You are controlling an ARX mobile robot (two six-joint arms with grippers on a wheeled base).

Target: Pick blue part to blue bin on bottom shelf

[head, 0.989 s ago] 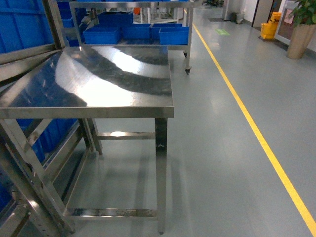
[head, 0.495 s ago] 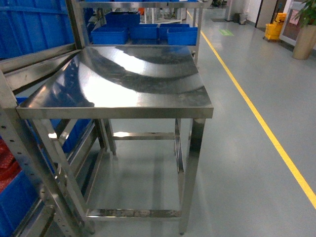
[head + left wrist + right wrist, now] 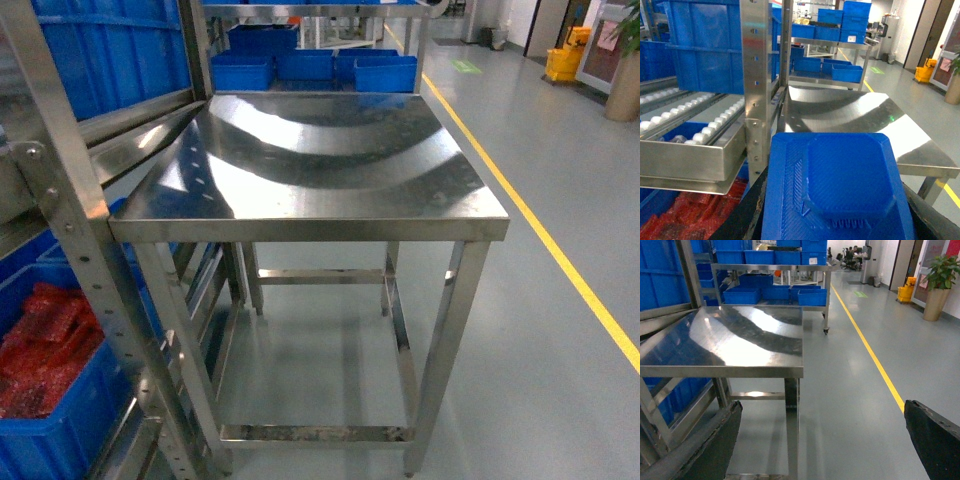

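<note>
The blue part (image 3: 840, 185), a flat ribbed plastic piece with a raised octagonal middle, fills the lower left wrist view. My left gripper (image 3: 840, 217) is shut on it, a black finger (image 3: 751, 215) on each side. To its left stands the steel rack, with a roller-track tier (image 3: 690, 127) behind a flat front rail (image 3: 685, 160). Under that tier sits a blue bin (image 3: 55, 445) full of red parts (image 3: 695, 215). I cannot tell which level is the bottom shelf. My right gripper (image 3: 822, 440) hangs open over bare floor. Neither gripper shows in the head view.
A small steel table (image 3: 320, 225) stands straight ahead, beside the rack's perforated post (image 3: 70, 230). Large blue bins (image 3: 705, 45) sit on the rack's upper level. A cart with blue bins (image 3: 310, 65) stands behind the table. A yellow floor line (image 3: 560, 265) runs along the right.
The head view has swung left: the table has shifted right in the frame, and the rack post and the bin of red parts have come into view at the left.
</note>
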